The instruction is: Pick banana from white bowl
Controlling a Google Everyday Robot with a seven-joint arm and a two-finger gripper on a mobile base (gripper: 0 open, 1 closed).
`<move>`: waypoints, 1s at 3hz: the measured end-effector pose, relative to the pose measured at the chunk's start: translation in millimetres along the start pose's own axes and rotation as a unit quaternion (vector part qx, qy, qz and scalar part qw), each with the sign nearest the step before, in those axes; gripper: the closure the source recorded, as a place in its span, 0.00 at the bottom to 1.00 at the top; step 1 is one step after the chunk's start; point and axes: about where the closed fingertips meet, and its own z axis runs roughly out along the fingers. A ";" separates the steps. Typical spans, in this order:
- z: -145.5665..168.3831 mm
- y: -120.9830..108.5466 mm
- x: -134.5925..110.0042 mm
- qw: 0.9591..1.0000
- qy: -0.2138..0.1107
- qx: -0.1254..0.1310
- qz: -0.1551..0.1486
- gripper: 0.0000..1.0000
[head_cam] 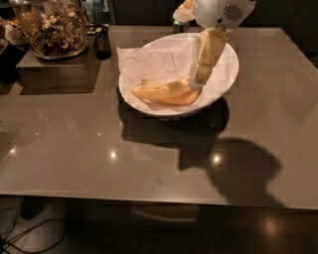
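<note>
A large, round white bowl (226, 74) stands toward the far middle of the glossy grey-brown table (69, 149), lined with a crumpled white paper sheet (144, 60) whose corner sticks up past the left rim. Inside the bowl, on the near side, lies the pale yellow curved banana (158, 91) with faint brown marks. It runs roughly left to right and rests against a smoother, deeper orange-yellow banana (180, 98) just in front of it. The robot's cream-coloured gripper (195, 82) reaches down above the bowl from a white rounded wrist housing (221, 11) at the top edge of the view. It is tilted slightly, with its tip over the right end of the pale banana, well above it and not touching. The gripper is wide open and not gripping. At the far left, a glass jar of brown dried mix (53, 26) sits on a dark box (54, 72). The arm's dark shadow (236, 171) falls on the table in front of the bowl.
</note>
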 end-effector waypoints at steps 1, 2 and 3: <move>26.8 -13.8 -24.5 0.999 -0.007 -0.008 -0.039 0.00; 57.8 -25.6 -32.5 0.998 0.001 -0.019 -0.066 0.00; 58.7 -26.0 -33.1 0.998 0.001 -0.019 -0.067 0.00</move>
